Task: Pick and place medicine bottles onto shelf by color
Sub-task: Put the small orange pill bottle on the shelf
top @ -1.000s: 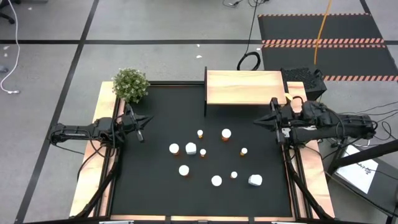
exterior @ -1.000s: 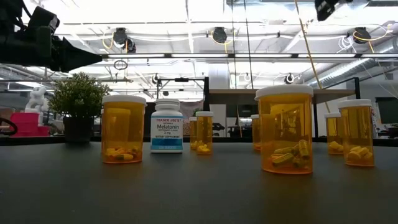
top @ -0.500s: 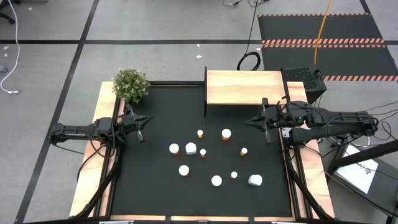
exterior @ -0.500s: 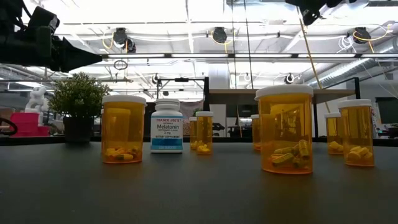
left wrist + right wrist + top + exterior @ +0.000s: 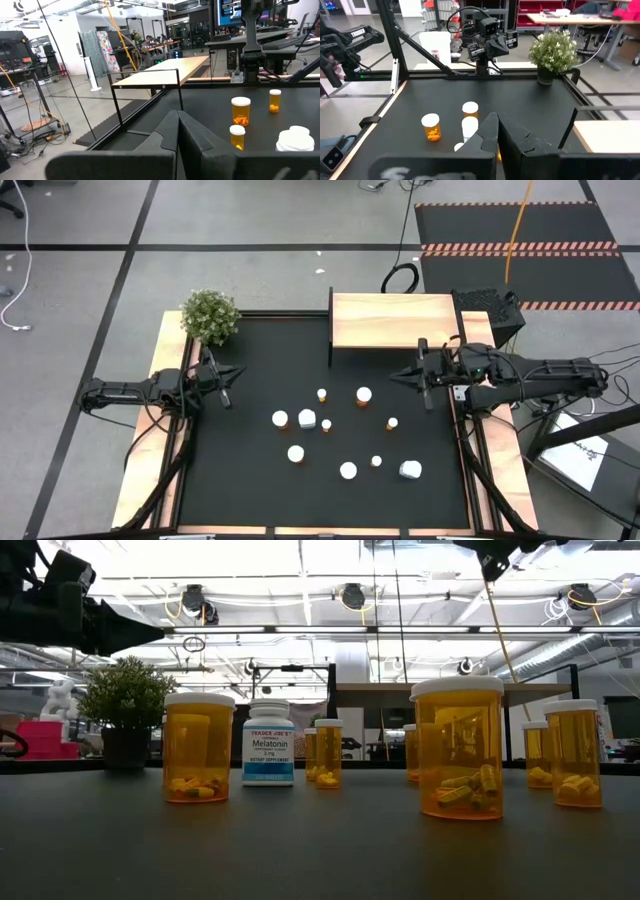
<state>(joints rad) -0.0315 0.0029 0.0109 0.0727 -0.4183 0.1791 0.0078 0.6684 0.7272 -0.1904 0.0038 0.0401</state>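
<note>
Several medicine bottles stand upright on their bases on the black mat: amber ones with white caps, such as one (image 5: pixel 364 394) and another (image 5: pixel 296 453), and two white ones (image 5: pixel 307 418) (image 5: pixel 410 470). In the low view an amber bottle (image 5: pixel 198 746) and a white bottle (image 5: pixel 268 743) stand near. The pale wood shelf (image 5: pixel 393 320) stands at the far edge. My left gripper (image 5: pixel 236 373) is shut and empty at the mat's left side, also in its wrist view (image 5: pixel 177 120). My right gripper (image 5: pixel 393 377) is shut and empty, high above the mat's right side, also in its wrist view (image 5: pixel 496 122).
A green potted plant (image 5: pixel 210 315) stands at the far left corner of the table. Wooden side rails (image 5: pixel 160 430) run along both sides of the mat. A black-framed edge (image 5: pixel 150 85) borders the shelf. The mat's near part (image 5: pixel 250 500) holds no bottles.
My right gripper has gone toward the table's left edge, out over the mat's right side, staying high above the bottles and shut. The bottles and my left arm have kept still.
</note>
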